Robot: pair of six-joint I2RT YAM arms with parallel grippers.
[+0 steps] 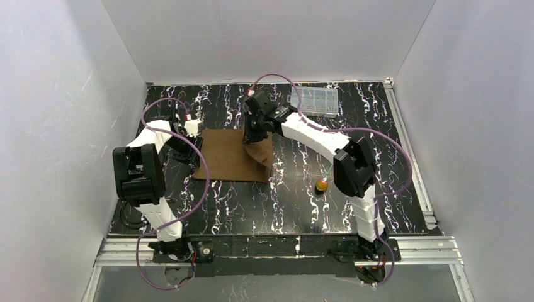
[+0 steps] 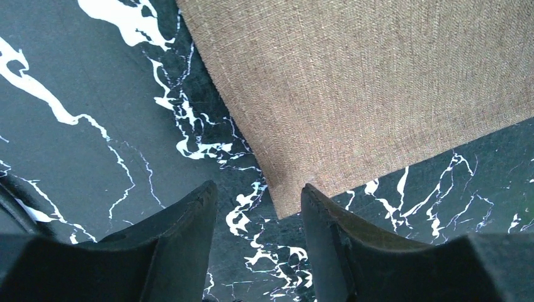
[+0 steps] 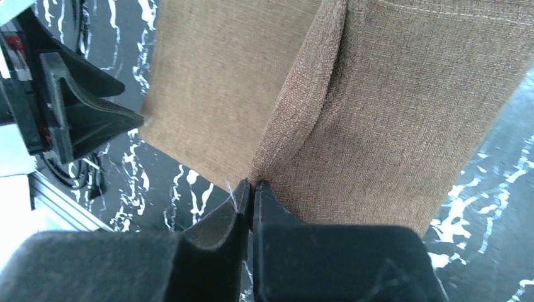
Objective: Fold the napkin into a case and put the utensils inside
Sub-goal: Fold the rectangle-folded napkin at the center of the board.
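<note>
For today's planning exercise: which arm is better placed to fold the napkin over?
Right, probably: its jaws are shut on a lifted napkin corner; the left jaws stand open over another corner.

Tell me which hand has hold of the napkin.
The right hand: its jaws pinched shut on a lifted fold of the napkin. The left hand stands open at a flat corner, gripping nothing.

The top camera looks steeply down from above and behind the arm bases (image 1: pixel 182 248), taking in the whole table (image 1: pixel 283 207). Both wrist cameras hang close over the napkin (image 2: pixel 378 94); the right one also catches the left gripper (image 3: pixel 129 100) at nine o'clock.
</note>
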